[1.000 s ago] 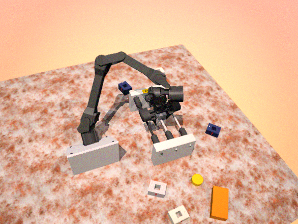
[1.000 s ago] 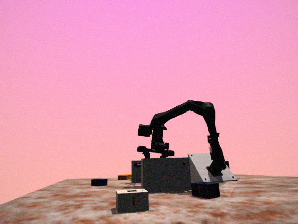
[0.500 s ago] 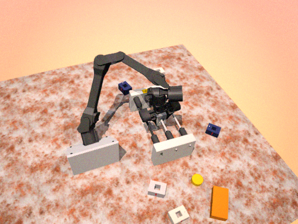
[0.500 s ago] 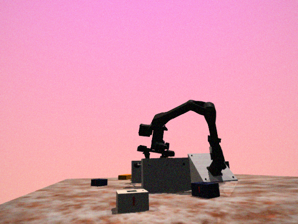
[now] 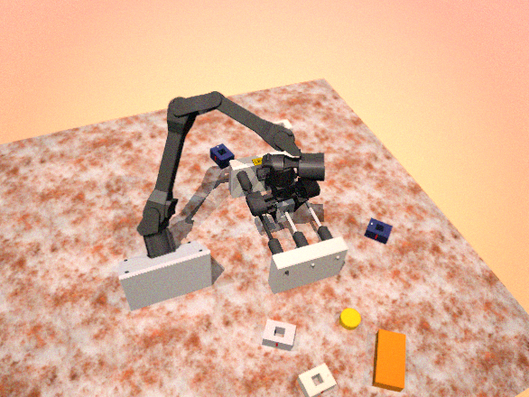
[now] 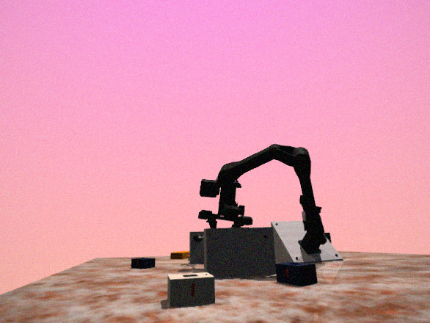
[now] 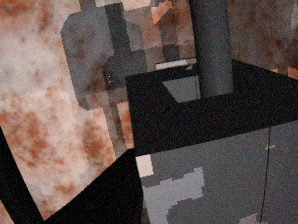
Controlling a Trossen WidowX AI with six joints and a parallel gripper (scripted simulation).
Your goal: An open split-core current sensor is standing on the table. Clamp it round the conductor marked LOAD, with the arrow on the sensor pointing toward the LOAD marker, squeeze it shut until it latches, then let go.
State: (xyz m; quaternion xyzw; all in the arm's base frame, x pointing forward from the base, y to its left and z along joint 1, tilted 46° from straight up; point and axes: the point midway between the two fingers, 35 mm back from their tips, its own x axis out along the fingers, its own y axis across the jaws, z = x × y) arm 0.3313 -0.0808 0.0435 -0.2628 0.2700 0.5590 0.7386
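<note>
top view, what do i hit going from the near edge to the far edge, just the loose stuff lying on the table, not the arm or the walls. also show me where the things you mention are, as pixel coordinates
White block with a square hole (image 5: pixel 307 383), orange block (image 5: pixel 390 359) (image 6: pixel 179 255), pale block with a square hole and red mark (image 5: pixel 271 334), yellow disc (image 5: pixel 350 318), right-hand navy block (image 5: pixel 385 231), far navy block (image 5: pixel 218 158).
</note>
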